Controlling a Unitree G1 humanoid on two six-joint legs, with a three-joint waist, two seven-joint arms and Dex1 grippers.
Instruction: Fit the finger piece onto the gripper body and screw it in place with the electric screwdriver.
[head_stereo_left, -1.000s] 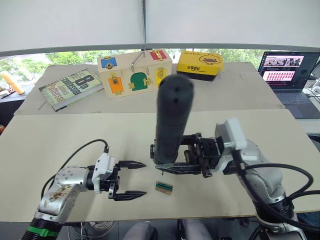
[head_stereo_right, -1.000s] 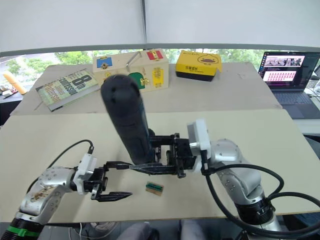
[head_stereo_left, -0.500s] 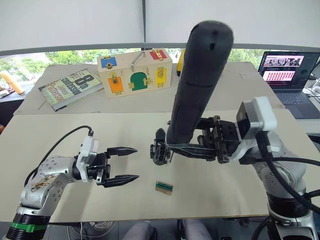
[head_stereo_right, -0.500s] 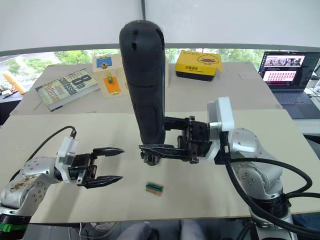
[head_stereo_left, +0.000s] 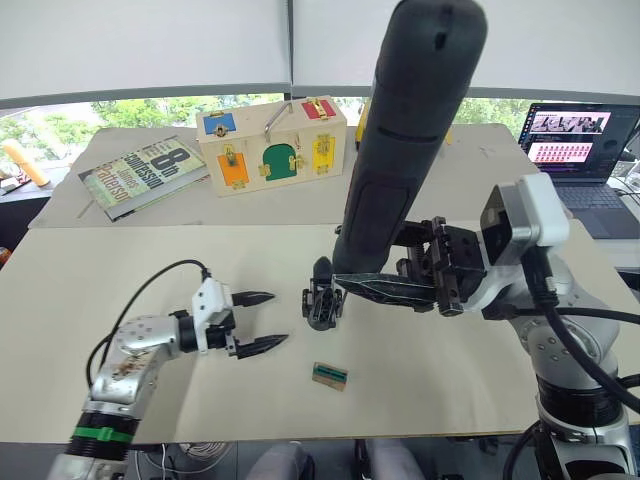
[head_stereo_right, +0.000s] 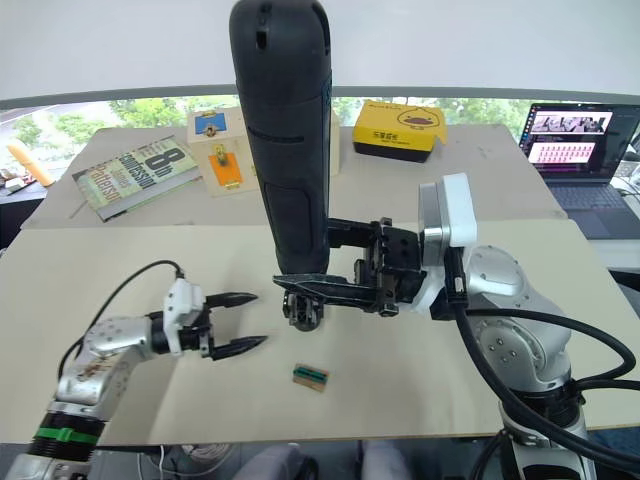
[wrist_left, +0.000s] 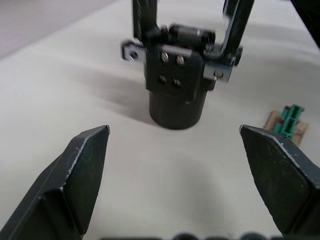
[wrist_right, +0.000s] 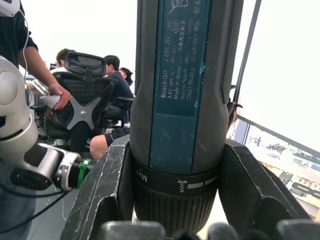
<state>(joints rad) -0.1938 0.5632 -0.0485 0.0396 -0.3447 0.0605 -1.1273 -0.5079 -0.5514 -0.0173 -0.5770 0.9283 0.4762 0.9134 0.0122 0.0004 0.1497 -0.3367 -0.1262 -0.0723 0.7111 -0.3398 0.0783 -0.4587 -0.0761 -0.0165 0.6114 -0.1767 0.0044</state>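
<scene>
At tabletop centre stands the gripper body (head_stereo_left: 320, 300); my right gripper (head_stereo_left: 385, 290) is clamped round the electric screwdriver (head_stereo_left: 405, 140), held upright just above it. My left gripper (head_stereo_left: 262, 320), spread wide and empty, moves beside it. Risk: unsteadied, the body may tip or spin under the bit. Legible: "Bosch GO", "3.6V"; a book (head_stereo_left: 140, 175) marked "8th Confession".

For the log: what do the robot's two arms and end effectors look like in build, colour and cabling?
Both arms are silver-grey metal with rounded joints. The left arm has scuffed, brownish patches, a green band near its base and a thin black cable looping over it. The right arm carries thick black cables. Each end effector, left and right, has a white body and two pointed black fingers.
</scene>
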